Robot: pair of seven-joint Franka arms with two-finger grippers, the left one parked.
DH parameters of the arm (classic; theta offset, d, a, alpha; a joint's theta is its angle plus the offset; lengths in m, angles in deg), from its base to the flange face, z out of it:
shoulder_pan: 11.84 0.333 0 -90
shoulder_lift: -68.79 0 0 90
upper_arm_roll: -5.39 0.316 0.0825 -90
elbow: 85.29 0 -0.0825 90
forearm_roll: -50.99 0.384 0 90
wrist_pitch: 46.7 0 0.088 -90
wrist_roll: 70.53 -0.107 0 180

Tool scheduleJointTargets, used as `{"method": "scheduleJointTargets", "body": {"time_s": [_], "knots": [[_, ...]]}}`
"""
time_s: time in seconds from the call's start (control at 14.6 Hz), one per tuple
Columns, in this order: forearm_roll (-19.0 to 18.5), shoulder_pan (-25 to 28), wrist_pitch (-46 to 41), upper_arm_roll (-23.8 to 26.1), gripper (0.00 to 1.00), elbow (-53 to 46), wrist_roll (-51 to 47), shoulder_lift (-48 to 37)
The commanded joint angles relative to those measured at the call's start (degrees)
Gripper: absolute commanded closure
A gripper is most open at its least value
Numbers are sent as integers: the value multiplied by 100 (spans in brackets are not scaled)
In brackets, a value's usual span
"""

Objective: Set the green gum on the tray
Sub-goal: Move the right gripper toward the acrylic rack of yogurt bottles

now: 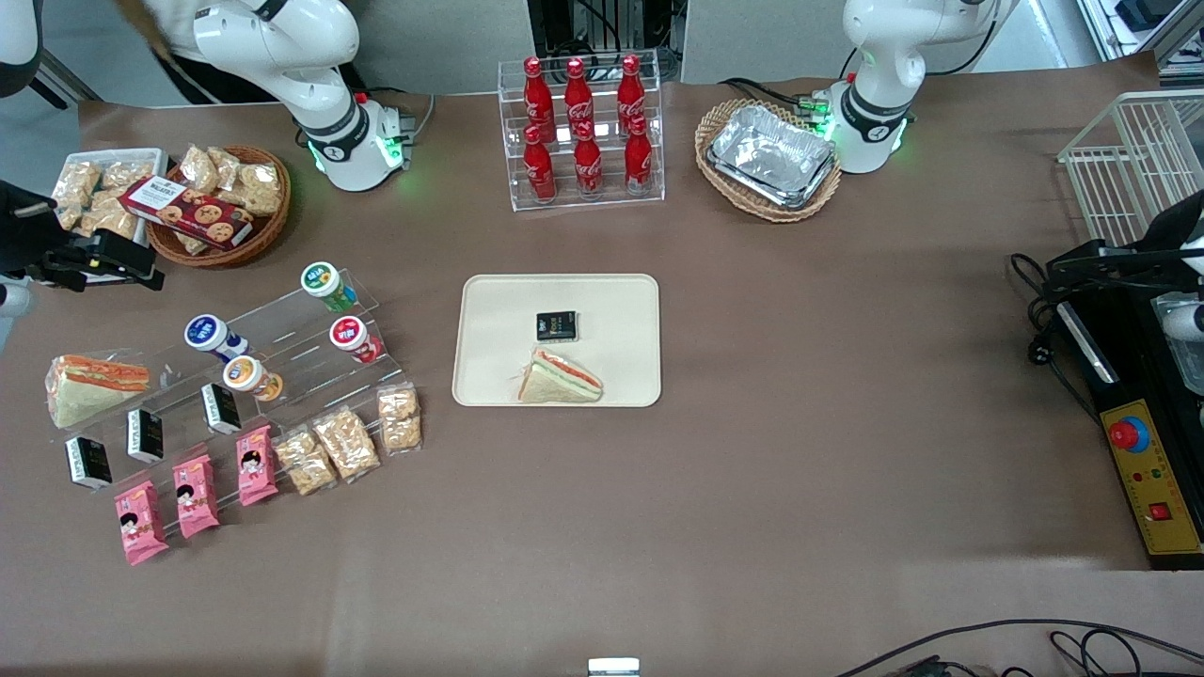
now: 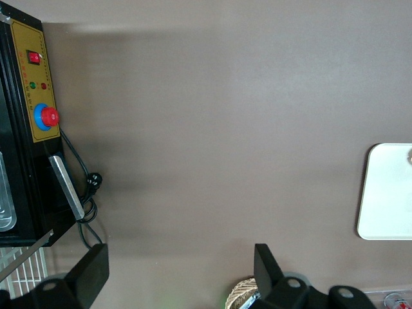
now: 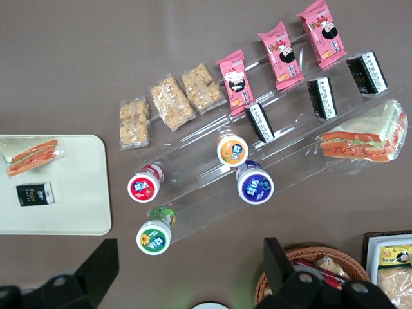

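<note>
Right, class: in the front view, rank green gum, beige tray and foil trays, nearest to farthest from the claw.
Open claw, at the working arm's end.
1. green gum, on clear rack
2. tray, mid-table
3. foil trays, in wicker basket, toward parked arm's end

Three cameras: one high front overview, two wrist cams looking straight down.

We get the whole brown table from above in the front view, facing the arm bases. Our right wrist cam hangs high by the working arm's end, the open gripper at its edge, over the clear acrylic stepped rack; it shares the flat beige rectangular tray with the front view and the left wrist view.
</note>
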State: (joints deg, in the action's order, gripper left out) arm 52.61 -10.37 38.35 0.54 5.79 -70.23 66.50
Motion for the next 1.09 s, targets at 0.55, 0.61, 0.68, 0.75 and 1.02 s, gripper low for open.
{"method": "scheduleJointTargets", "body": {"time_s": [0.55, 0.61, 0.68, 0.75, 1.02], "knots": [[-4, 169, -366, 27, 0, -12, 32, -263], [-4, 282, -384, 27, 0, 6, -12, -342], [-4, 292, -419, 19, 0, 58, -21, -439], [4, 301, -428, 27, 0, 206, -21, -579], [57, 301, -349, 27, 0, 892, -100, -1141]]}}
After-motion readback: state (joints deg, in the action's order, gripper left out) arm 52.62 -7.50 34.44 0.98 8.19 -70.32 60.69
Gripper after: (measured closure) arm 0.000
